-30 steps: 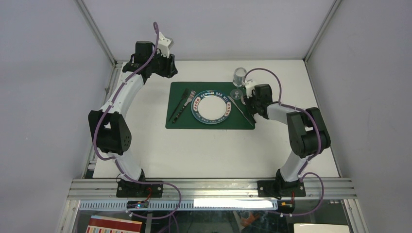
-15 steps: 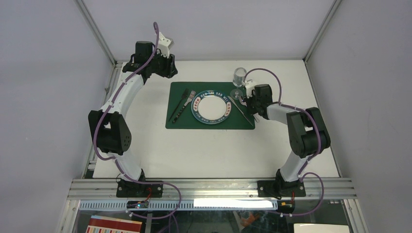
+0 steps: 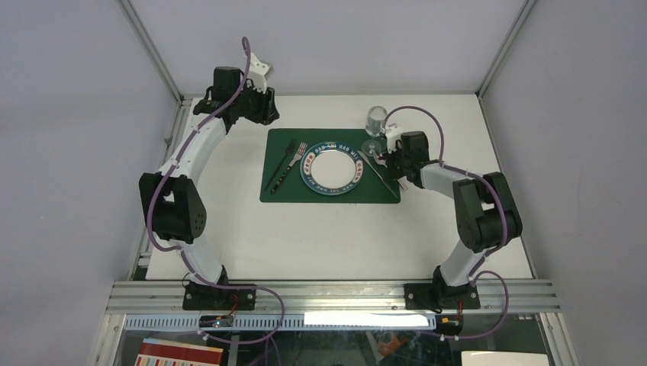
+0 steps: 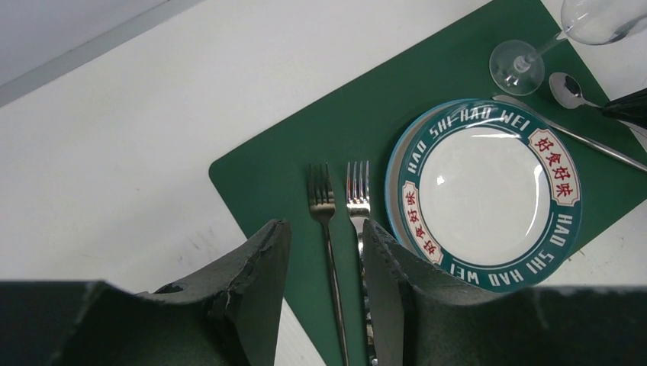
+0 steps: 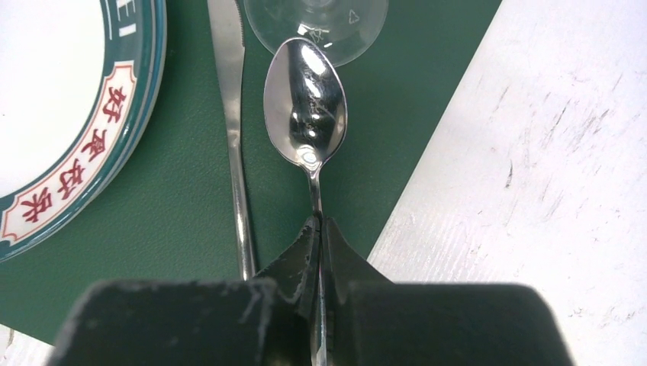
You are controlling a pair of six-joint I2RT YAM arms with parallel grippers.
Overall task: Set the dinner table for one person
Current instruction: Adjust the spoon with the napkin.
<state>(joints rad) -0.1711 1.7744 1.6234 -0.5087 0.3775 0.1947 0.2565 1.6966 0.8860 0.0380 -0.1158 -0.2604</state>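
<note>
Spoon placement is finishing: right gripper is clenching its handle at the plate's three o'clock; releasing looks next. Left gripper is hanging with jaws parted.

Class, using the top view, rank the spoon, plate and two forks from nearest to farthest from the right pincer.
1. Spoon: gripped in the right pincer, right of the plate.
2. Plate: middle of the placemat, left of the pincer.
3. Forks: placemat's left part, beyond the plate.

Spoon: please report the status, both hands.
Right hand shut on spoon, by handle. Left hand open, empty. Spoon beside knife, over green placemat; wine glass foot close ahead.
</note>
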